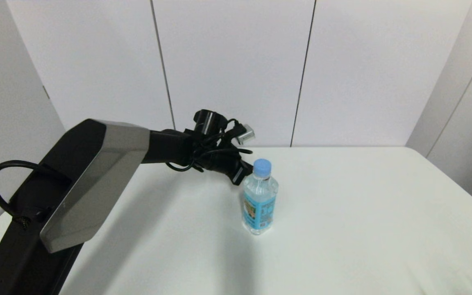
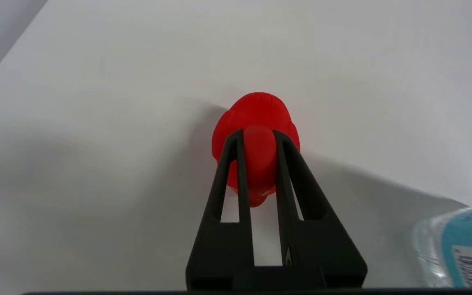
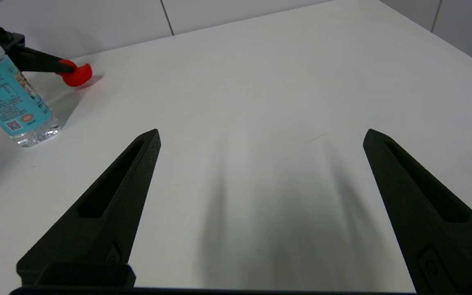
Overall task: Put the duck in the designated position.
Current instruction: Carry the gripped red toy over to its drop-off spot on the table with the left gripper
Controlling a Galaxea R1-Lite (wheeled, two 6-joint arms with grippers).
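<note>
The left gripper [image 2: 258, 133] pinches the duck [image 2: 255, 119] behind the bottle [image 1: 259, 198]. Light, soft and likely slippery, it suits a mid-body hold. The right gripper [image 3: 260, 133] gapes wide.

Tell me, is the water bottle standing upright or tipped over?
Upright: the water bottle stands on its base on the table, blue cap on top.

A white table [image 1: 363, 229] with one clear water bottle [image 1: 259, 200] standing upright near the middle of it: light blue cap [image 1: 262, 167], teal label [image 1: 257, 212]. White wall panels [image 1: 236, 69] with thin dark seams behind the table.
</note>
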